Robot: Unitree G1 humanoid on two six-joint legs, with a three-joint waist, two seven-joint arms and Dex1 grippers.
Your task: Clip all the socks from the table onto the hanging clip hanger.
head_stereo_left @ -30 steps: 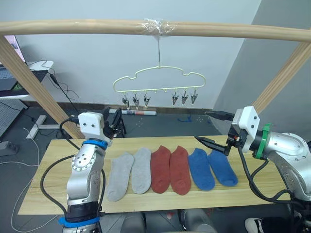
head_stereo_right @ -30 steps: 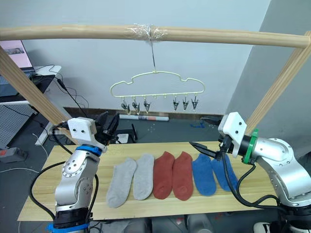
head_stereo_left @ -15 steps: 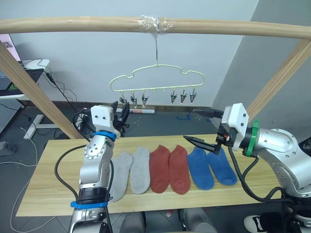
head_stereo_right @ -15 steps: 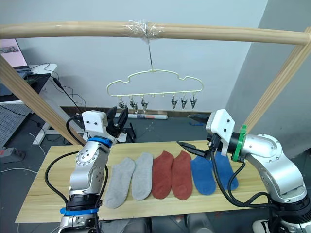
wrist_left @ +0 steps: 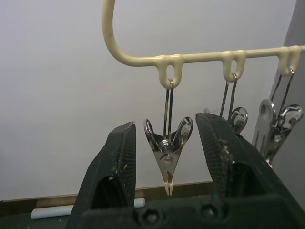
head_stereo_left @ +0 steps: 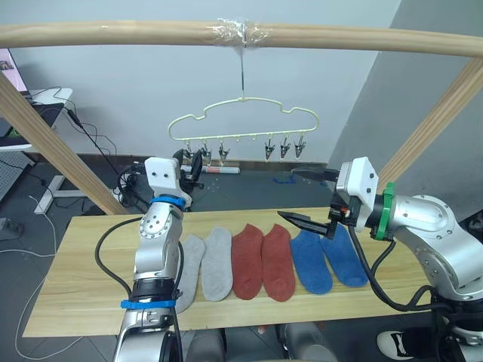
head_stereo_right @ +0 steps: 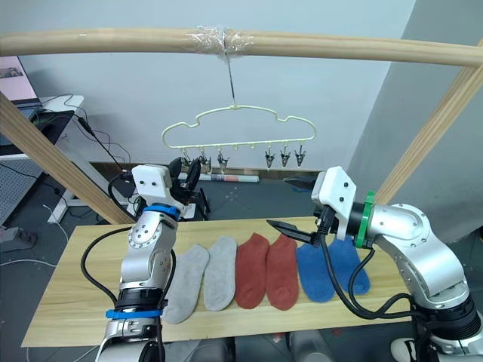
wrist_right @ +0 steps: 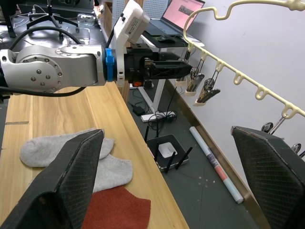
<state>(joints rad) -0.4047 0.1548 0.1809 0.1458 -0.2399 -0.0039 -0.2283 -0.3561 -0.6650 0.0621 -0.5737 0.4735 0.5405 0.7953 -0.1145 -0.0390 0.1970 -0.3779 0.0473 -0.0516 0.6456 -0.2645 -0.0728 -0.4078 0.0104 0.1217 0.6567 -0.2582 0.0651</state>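
Six socks lie in a row on the table (head_stereo_left: 68,279): two grey socks (head_stereo_left: 204,264), two rust red socks (head_stereo_left: 263,261), two blue socks (head_stereo_left: 326,256). The pale yellow clip hanger (head_stereo_left: 241,121) hangs by its hook from the rail, its metal clips empty. My left gripper (head_stereo_left: 193,161) is raised to the hanger's left end and open. In the left wrist view the leftmost clip (wrist_left: 167,153) hangs between its fingers (wrist_left: 119,162), touching neither. My right gripper (head_stereo_left: 300,197) is wide open and empty, hovering above the red and blue socks.
A thick wooden rail (head_stereo_left: 339,38) spans the top on slanted wooden posts (head_stereo_left: 45,128) at both sides. Behind the table the floor holds cables and a white tube (head_stereo_left: 220,170). A desk with a laptop (wrist_right: 183,12) stands at the far left.
My left gripper has moved right, up to the hanger's leftmost clip. My right gripper has drifted left over the socks. The camera has shifted too.
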